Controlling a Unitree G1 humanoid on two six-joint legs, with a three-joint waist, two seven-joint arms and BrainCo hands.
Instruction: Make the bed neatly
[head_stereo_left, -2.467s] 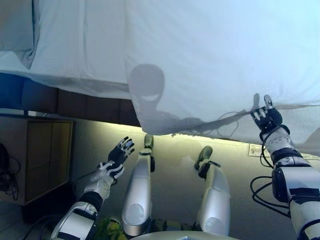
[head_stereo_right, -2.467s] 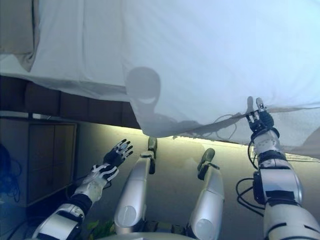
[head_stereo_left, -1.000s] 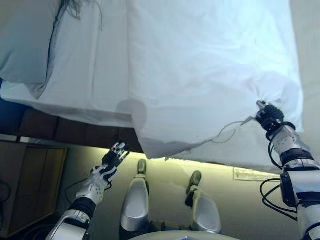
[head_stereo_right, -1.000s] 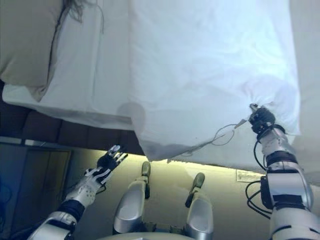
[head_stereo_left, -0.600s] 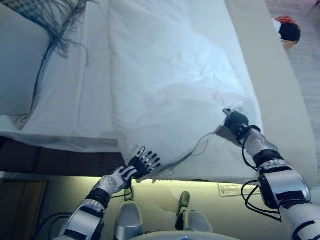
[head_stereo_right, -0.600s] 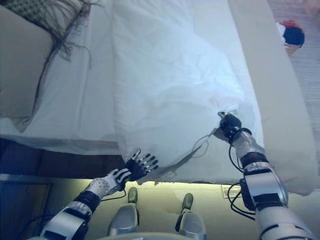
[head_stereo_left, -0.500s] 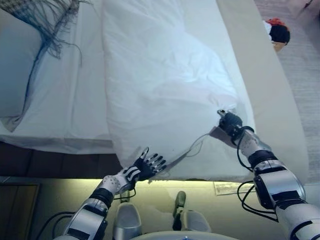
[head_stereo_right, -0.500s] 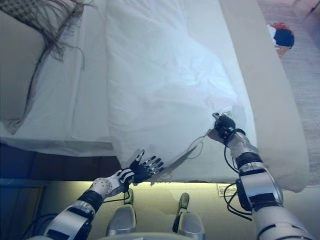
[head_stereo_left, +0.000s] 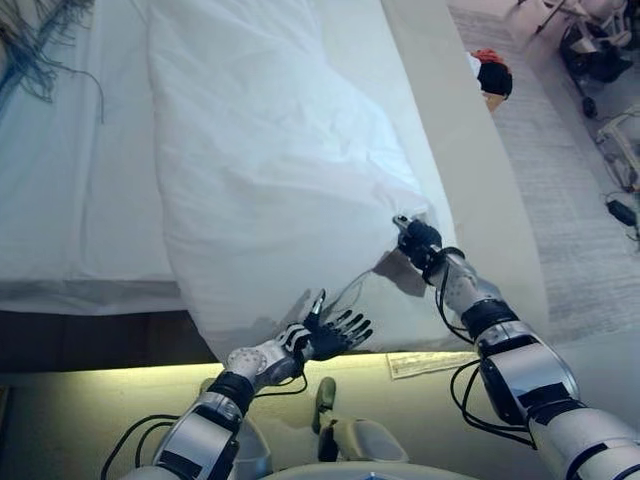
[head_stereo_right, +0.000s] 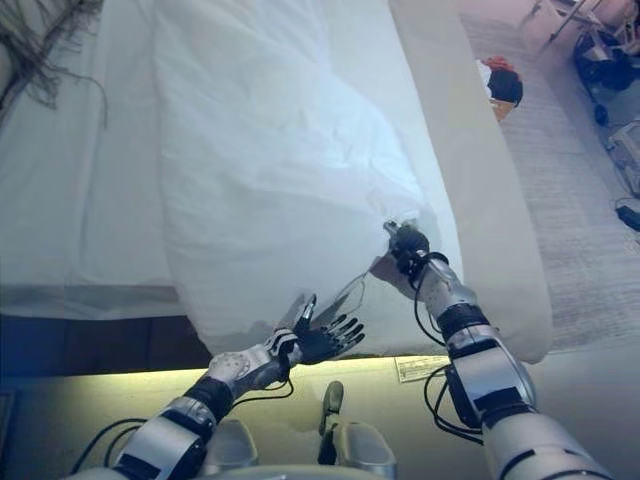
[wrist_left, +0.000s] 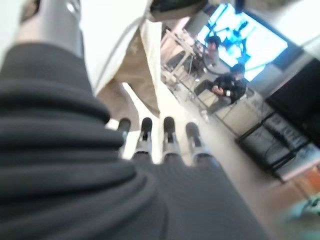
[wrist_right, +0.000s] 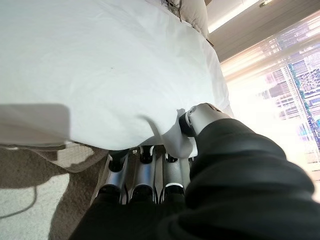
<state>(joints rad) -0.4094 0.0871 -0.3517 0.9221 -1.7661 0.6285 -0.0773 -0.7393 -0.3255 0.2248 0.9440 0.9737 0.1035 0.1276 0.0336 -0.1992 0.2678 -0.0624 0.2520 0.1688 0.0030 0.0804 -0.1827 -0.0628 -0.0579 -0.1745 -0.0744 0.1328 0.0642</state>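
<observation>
White duvet (head_stereo_left: 270, 170) lies across the bed (head_stereo_left: 80, 200), its long axis running away from me with the pillow end to the left, and its near edge droops over the side of the mattress just ahead of both arms. My right hand (head_stereo_left: 418, 240) is clamped on the near right corner: in the right wrist view the thumb and curled fingers (wrist_right: 142, 172) pinch a fold of the cloth. My left hand (head_stereo_left: 335, 332) hangs just below the draping near edge, fingers spread and straight, holding nothing; I judge it close to the hem but cannot tell whether it touches. So the free stretch of edge lies up and slightly rightward from that hand, nearer to it than to the right. Beige bedding (head_stereo_left: 470, 170) shows bare along the right side, so I reckon the cover still needs spreading that way.
</observation>
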